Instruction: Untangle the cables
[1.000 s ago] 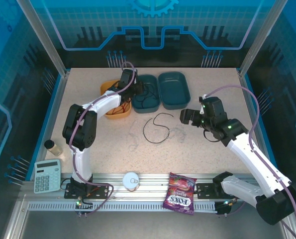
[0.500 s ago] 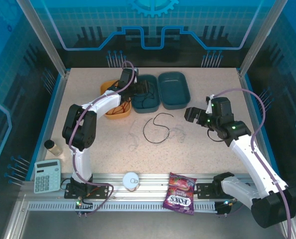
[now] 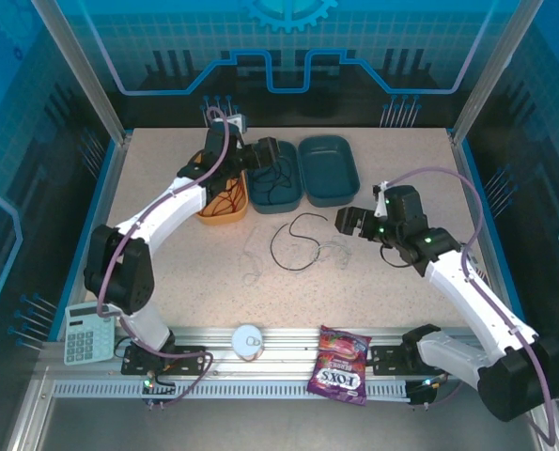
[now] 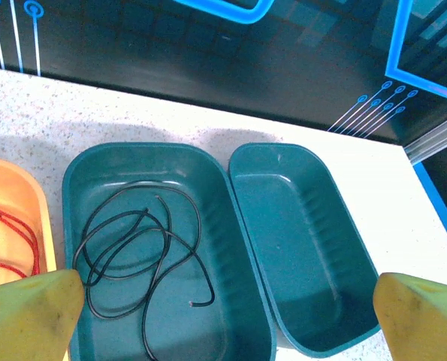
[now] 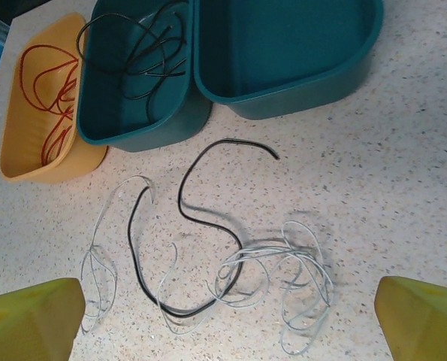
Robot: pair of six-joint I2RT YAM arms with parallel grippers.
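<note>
One black cable [image 4: 133,248] lies coiled in the left teal tray [image 4: 231,226], also seen from above [image 3: 274,185]. A red cable [image 5: 50,98] sits in the orange tray [image 3: 210,214]. On the table a second black cable [image 5: 181,201] crosses a tangle of white-grey cables [image 5: 283,252], with another white strand [image 5: 95,263] to their left. My left gripper [image 4: 223,316] hangs open above the teal trays, nothing between its fingers. My right gripper [image 5: 223,316] is open above the table tangle, just right of it in the top view [image 3: 345,224].
The right teal tray [image 3: 328,169] holds nothing. Along the near edge sit a calculator [image 3: 89,332], a small jar [image 3: 100,275], a white round lid [image 3: 247,340] and a candy bag [image 3: 340,365].
My left gripper opened above the left teal tray and its arm stretched out, the elbow swinging left. My right gripper drifted right, then back left toward the table cables, staying open.
</note>
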